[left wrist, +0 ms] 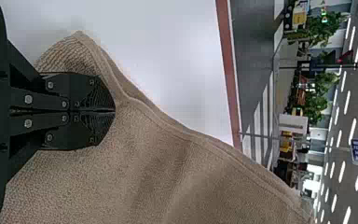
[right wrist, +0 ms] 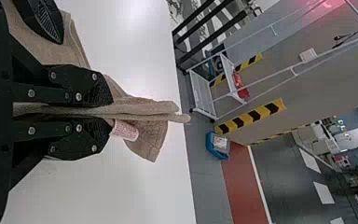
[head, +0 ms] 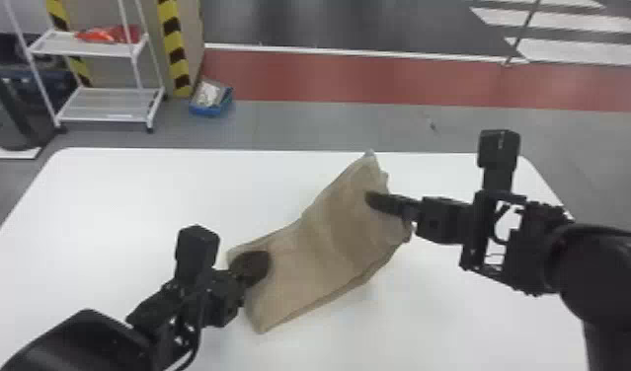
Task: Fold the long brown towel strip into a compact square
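The left arm [head: 87, 345] is extended from the lower left corner of the head view; its left gripper [head: 252, 266] is angled forward and inward, with fingers [left wrist: 81, 88] pressed together. The right arm [head: 595, 271] is routed from the lower right, and its right gripper [head: 371, 198] is directed leftward, farther forward, its fingers held parallel across a narrow gap.

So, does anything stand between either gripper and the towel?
Nothing visible does. The right gripper has the towel directly between its fingers, and the left gripper is right at the towel's left end, its fingers together, with no other object in between.
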